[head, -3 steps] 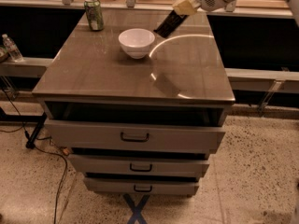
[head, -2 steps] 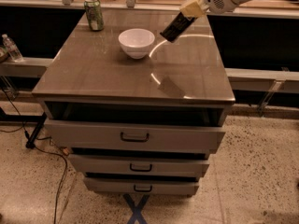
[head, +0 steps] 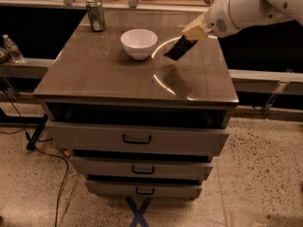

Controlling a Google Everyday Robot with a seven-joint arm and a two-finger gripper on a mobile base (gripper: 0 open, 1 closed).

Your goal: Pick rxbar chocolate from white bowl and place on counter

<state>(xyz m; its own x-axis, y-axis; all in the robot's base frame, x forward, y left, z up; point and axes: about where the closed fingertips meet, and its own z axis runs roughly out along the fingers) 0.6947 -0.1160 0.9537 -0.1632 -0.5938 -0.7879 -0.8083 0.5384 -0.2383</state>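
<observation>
The white bowl [head: 139, 42] stands on the counter [head: 104, 74], left of centre toward the back, and looks empty. My gripper [head: 193, 33] reaches in from the upper right, to the right of the bowl and above the counter. It is starting to open on the rxbar chocolate [head: 180, 48], a dark flat bar that hangs tilted down to the left from the fingertips, clear of the counter top. The bar's dark reflection shows on the glossy surface below it.
A green drink can [head: 96, 14] stands at the counter's back left corner. The grey cabinet has three handled drawers [head: 137, 139] at the front. A plastic bottle [head: 13, 49] sits on a low ledge at the far left. A shelf with objects runs behind the counter.
My gripper has carried the bar to the right and slightly forward, away from the bowl, over the right part of the counter. The bowl and can have not moved.
</observation>
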